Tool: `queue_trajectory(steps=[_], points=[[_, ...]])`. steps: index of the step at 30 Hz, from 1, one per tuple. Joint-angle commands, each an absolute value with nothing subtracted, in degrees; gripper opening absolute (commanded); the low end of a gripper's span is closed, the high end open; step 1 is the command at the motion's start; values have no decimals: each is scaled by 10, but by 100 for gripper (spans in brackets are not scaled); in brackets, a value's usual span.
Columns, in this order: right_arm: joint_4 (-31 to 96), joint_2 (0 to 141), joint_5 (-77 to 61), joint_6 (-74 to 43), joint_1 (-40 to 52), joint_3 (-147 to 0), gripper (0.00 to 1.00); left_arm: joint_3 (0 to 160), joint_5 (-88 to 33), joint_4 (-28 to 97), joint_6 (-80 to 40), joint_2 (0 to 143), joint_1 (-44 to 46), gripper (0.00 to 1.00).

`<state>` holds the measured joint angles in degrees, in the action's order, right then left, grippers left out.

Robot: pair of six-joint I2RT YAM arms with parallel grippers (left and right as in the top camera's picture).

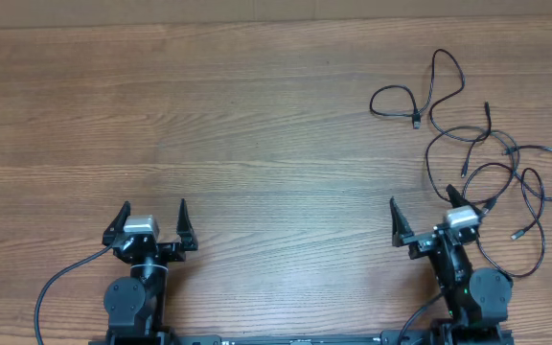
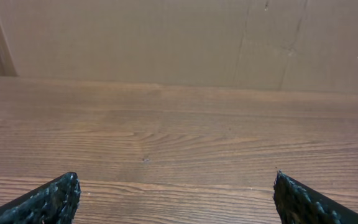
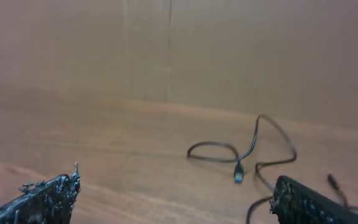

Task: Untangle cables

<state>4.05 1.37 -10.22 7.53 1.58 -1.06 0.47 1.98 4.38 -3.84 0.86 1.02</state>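
Thin black cables lie in a loose tangle of loops on the wooden table at the right, with small plug ends showing. One looped cable with a plug lies at the far side of the tangle; it also shows in the right wrist view. My right gripper is open and empty, at the near left edge of the tangle, touching nothing. My left gripper is open and empty at the near left, far from the cables, over bare wood.
The wooden table stretches bare to the left and middle. A cardboard-coloured wall stands behind the far table edge. Thicker arm cables run along the near edge by each arm base.
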Motion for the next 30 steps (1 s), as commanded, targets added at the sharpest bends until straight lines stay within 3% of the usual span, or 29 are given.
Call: queue_trajectory(steps=[1,30], points=[[42,1,-79,73,18,-4,100,3,19,43,-26,3,9,99],[40,2,-82,74,18,-4,100,3,19,43,-26,3,9,100]])
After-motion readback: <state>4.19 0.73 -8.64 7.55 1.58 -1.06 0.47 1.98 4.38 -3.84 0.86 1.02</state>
